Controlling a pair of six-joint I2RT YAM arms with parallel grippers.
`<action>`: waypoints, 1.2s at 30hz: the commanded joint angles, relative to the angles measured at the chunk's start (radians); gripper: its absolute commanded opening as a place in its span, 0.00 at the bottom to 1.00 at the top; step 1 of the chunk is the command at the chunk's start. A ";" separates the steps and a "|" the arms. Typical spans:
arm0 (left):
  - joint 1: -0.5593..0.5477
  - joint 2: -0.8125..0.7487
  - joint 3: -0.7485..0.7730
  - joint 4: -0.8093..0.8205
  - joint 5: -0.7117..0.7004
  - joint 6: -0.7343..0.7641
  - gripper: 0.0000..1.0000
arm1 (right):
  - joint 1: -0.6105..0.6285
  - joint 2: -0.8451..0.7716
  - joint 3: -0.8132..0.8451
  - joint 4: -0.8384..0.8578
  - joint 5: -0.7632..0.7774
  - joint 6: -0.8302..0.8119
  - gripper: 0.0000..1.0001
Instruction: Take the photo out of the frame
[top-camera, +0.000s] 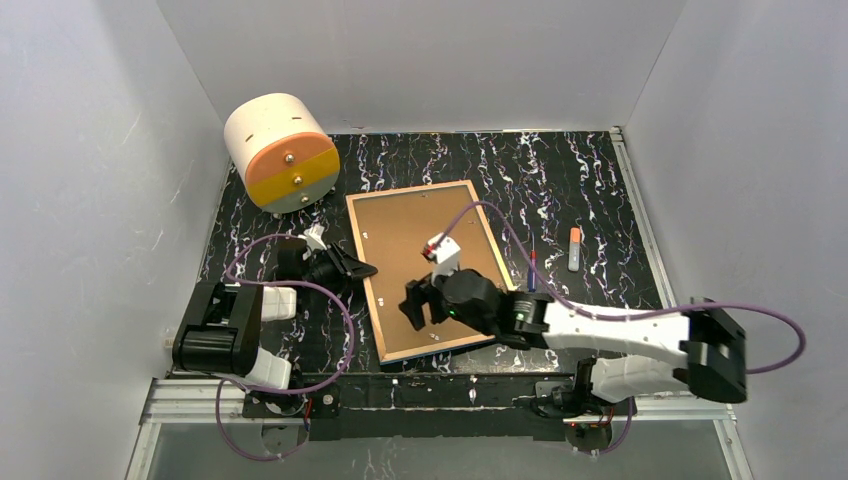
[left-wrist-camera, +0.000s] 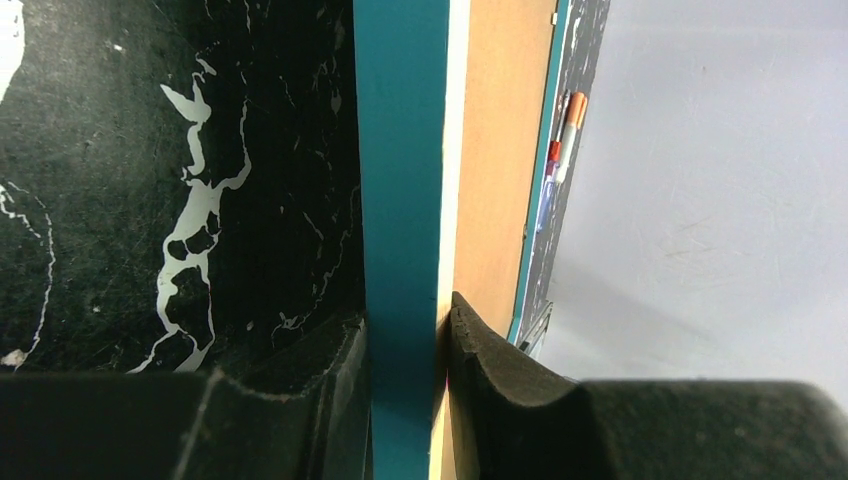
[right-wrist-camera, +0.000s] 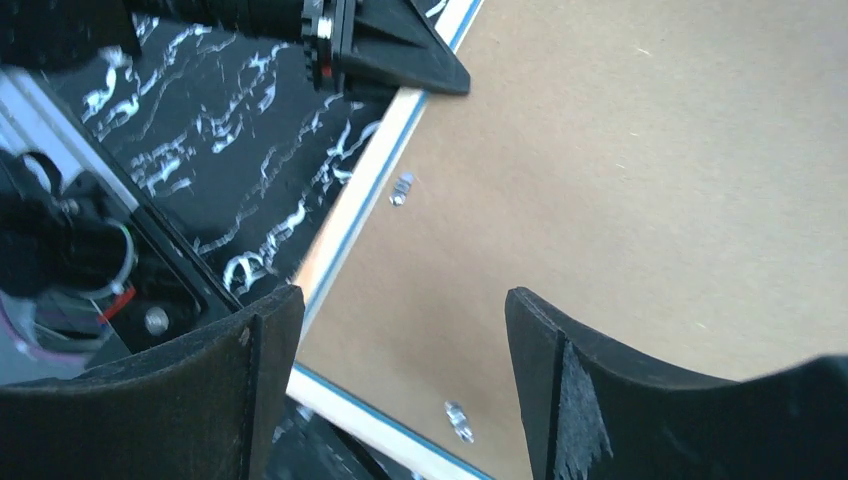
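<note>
The frame (top-camera: 410, 190) lies face down on the black marbled table, its brown backing board (top-camera: 420, 260) facing up. The photo is hidden beneath the board. My left gripper (top-camera: 365, 270) is shut on the frame's left edge. The left wrist view shows the blue edge (left-wrist-camera: 400, 180) pinched between both pads (left-wrist-camera: 405, 340). My right gripper (top-camera: 415, 305) hovers open over the board's near-left corner. In the right wrist view its fingers (right-wrist-camera: 405, 320) stand wide apart above the board (right-wrist-camera: 620, 180), near two small metal tabs (right-wrist-camera: 458, 420).
A white cylinder with an orange and yellow face (top-camera: 280, 150) stands at the back left. A marker (top-camera: 574, 248) and a small screwdriver (top-camera: 531, 268) lie right of the frame. White walls enclose the table on three sides.
</note>
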 joint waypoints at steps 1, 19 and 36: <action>-0.003 -0.047 0.046 -0.070 -0.017 0.056 0.00 | 0.022 -0.180 -0.172 0.168 -0.029 -0.238 0.82; -0.003 -0.044 0.171 -0.286 -0.003 0.189 0.00 | 0.411 -0.067 -0.273 0.187 0.230 -0.605 0.82; -0.003 -0.048 0.159 -0.285 0.001 0.182 0.00 | 0.410 0.300 -0.282 0.561 0.473 -0.998 0.80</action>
